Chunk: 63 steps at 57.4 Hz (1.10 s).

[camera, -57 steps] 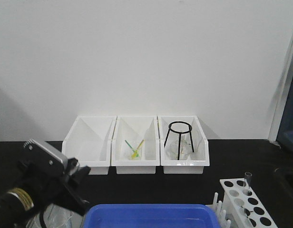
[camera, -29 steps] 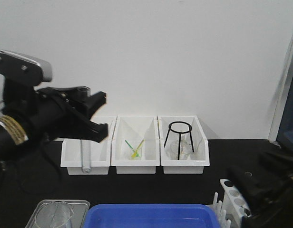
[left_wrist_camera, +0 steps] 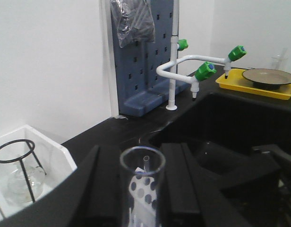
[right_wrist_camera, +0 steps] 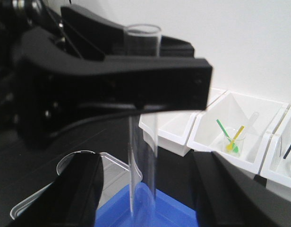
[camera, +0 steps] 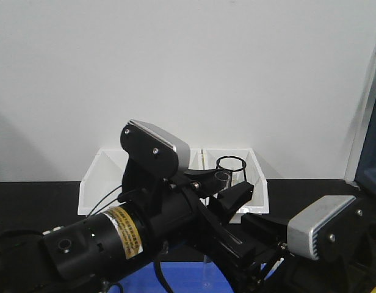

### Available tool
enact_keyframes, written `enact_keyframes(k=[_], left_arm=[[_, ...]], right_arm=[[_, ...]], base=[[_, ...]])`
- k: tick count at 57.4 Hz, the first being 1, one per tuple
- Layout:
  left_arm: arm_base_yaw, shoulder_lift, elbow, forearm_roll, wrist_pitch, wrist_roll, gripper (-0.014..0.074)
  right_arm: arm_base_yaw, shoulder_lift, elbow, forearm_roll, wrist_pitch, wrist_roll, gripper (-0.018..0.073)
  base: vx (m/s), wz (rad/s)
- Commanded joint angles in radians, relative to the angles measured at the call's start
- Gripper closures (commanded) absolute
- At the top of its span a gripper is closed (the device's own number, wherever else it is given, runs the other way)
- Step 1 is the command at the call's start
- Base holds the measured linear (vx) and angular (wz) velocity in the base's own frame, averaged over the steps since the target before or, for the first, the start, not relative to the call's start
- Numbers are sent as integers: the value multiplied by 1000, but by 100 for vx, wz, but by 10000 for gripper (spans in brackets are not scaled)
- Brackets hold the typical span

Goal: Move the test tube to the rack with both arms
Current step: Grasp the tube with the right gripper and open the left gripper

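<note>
The left gripper [left_wrist_camera: 141, 198] clamps the upright test tube [right_wrist_camera: 143, 38]; the right gripper [right_wrist_camera: 152, 194] gapes open. A bin [right_wrist_camera: 249, 106] holds a cup [right_wrist_camera: 230, 144] of sticks [right_wrist_camera: 223, 128].

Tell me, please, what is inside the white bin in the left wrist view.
A black wire stand over a clear glass flask sits in the white bin. The left gripper hides the bin's near end.

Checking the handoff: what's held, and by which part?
The left gripper clamps the test tube just below its open rim; the right gripper is open, holding nothing.
</note>
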Motion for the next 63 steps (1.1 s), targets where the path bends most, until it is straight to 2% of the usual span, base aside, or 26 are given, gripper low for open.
enact_keyframes(k=[1, 15, 21, 25, 39, 54, 63], left_arm=[[-25, -24, -36, -5, -107, -24, 604], [-70, -11, -36, -5, -111, -28, 603], [-72, -8, -36, -5, -111, -27, 603], [-72, -8, -36, -5, -110, -27, 603], [-72, -8, -36, -5, -110, -27, 603], [-72, -8, -36, -4, -110, -13, 592], [-72, -8, -36, -2, -105, -9, 495]], right_arm=[[1, -13, -37, 0, -103, -2, 110], [1, -13, -37, 0, -106, -2, 112], [1, -13, -37, 0, -105, -2, 155], [1, -13, -37, 0, -105, -2, 228], [1, -13, -37, 0, -106, -2, 568], [1, -13, -37, 0, -105, -2, 571], [1, -13, -37, 0, -102, -2, 571]], base=[[0, 0], [0, 0], [0, 0], [0, 0], [0, 0], [0, 0], [0, 0]])
